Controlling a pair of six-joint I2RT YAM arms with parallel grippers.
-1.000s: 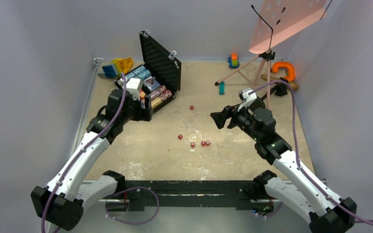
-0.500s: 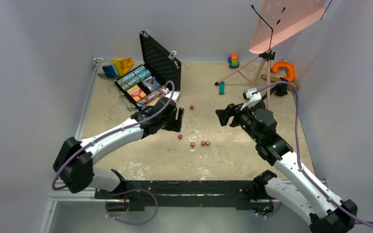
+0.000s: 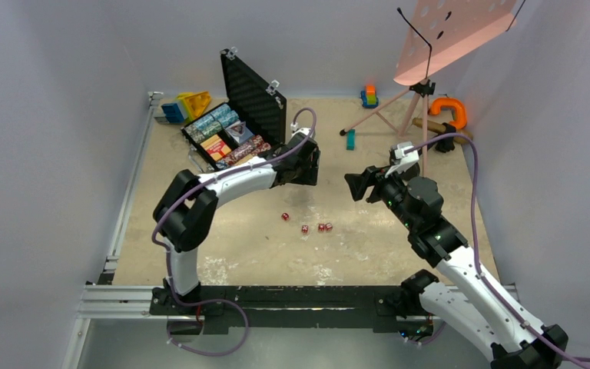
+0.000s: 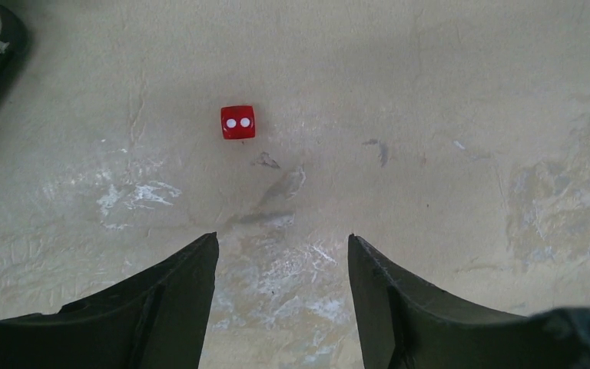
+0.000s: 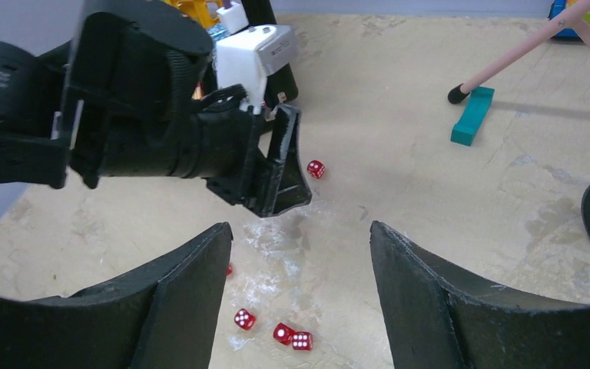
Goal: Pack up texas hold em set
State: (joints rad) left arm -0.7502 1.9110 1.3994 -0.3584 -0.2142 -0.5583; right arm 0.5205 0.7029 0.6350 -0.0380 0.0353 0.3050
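Observation:
The black briefcase [image 3: 252, 94] stands open at the back left, with chip stacks [image 3: 215, 121] and the orange-red card box [image 3: 215, 146] in its foam tray. My left gripper [image 3: 308, 164] is open and empty, low over the table just right of the case. One red die [image 4: 237, 122] lies ahead of its fingertips, also in the right wrist view [image 5: 316, 169]. Several more red dice [image 3: 307, 227] lie mid-table, below my right gripper [image 5: 299, 227], which is open and empty and faces the left gripper [image 5: 280, 177].
A pink music stand [image 3: 453, 31] on a tripod is at the back right, with an orange clamp [image 3: 449, 111] behind it and a teal block [image 3: 350, 139] by one leg. Blue and yellow toy blocks [image 3: 184, 106] sit left of the case.
My left arm swung right, from over the briefcase tray across the table to the lone die beside the case. My right gripper shifted slightly right and stayed open.

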